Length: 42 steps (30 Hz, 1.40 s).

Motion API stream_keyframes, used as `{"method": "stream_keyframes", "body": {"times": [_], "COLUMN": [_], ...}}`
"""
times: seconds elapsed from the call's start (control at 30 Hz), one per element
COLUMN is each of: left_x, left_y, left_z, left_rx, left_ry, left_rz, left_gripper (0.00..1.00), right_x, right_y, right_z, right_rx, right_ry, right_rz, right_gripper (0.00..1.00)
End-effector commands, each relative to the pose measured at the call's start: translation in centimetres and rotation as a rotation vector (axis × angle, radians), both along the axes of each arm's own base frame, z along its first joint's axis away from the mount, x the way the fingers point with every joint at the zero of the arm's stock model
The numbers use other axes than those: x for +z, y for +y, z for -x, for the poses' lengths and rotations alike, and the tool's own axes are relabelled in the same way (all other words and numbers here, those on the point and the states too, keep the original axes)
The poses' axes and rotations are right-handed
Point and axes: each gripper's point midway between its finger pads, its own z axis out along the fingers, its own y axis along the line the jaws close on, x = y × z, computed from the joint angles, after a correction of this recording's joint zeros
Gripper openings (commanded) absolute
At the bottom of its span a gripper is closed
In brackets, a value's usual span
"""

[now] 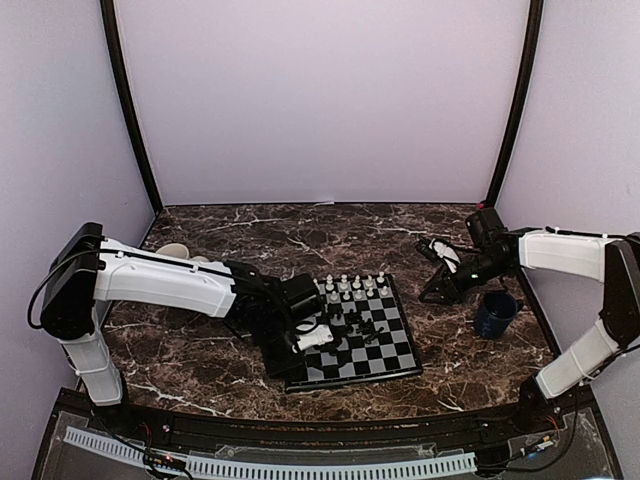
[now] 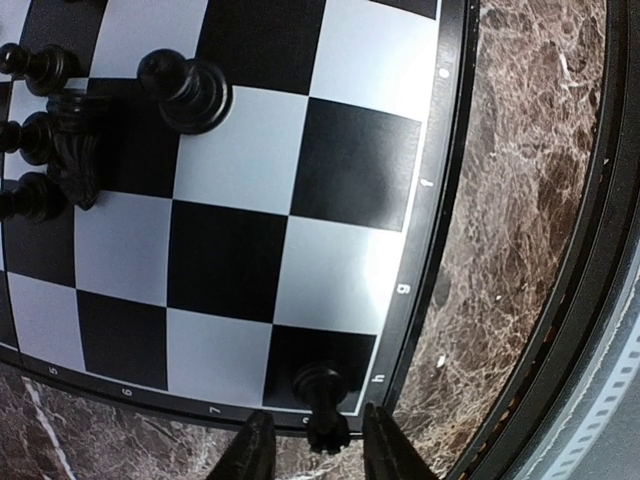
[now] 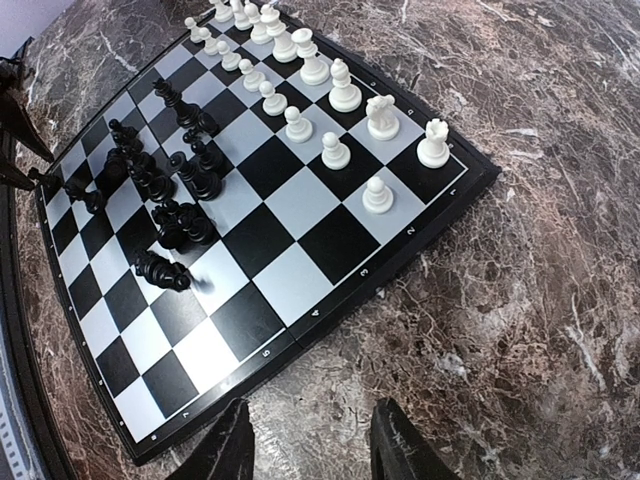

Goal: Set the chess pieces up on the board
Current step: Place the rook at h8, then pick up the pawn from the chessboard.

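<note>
The board [image 1: 392, 350] lies on the marble table [image 1: 250, 225], a little right of centre and turned slightly, its near edge close to the table's near rail. The left gripper [image 2: 315, 420] hangs low over the board's near-left corner. Its fingers [image 2: 252, 452] are spread, and a black piece [image 2: 320, 385] stands upright on the corner square between them, with a gap on either side, just inside the dark rim.

The white pieces [image 1: 355, 288] stand in two rows along the far edge. The other black pieces [image 3: 180, 175] crowd the middle squares toward the left, some tipped over; one [image 3: 160, 270] lies on its side at the near fringe of the bunch. Bare squares run along the near and right sides of the board.

The right gripper [image 3: 312, 440] hovers over marble just off the board's right edge, fingers parted with nothing between them. A blue mug [image 1: 495, 313] sits near it, to the right, well apart from the board.
</note>
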Motion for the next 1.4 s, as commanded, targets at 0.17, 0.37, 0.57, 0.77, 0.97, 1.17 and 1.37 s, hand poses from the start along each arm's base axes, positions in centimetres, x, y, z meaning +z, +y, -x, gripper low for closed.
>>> {"method": "stream_keyframes", "body": {"times": [0.17,0.37,0.57,0.77,0.97,1.17,1.37], "left_x": [6.8,11.2,14.4,14.9,14.0,14.5,15.4], "left_y": [-0.3,1.3,4.5,6.4,9.2,10.0,10.6], "left_z": [-2.5,-8.4,-17.4,-24.8,-27.7,-27.1,-27.0], "left_rx": [-0.012,0.157,0.467,0.654,0.786,0.789,0.812], "left_ry": [-0.195,-0.371,-0.502,-0.525,-0.511,-0.545,-0.57], "left_rz": [0.093,0.227,0.393,0.45,0.507,0.533,0.545], "left_gripper": [0.43,0.51,0.59,0.56,0.53,0.53,0.54], "right_x": [4.2,7.8,8.2,5.3,2.6,0.1,-1.6], "right_y": [0.8,4.6,10.1,14.4,17.8,20.2,22.7], "right_z": [-1.7,-2.3,-2.4,-1.1,1.5,3.2,4.6], "right_rx": [0.025,0.12,0.223,0.336,0.463,0.529,0.576], "right_ry": [-0.05,-0.089,-0.14,-0.149,-0.162,-0.126,-0.091], "right_rz": [0.001,0.022,0.084,0.222,0.326,0.368,0.378], "right_gripper": [0.41,0.4,0.36,0.31,0.29,0.29,0.33]}}
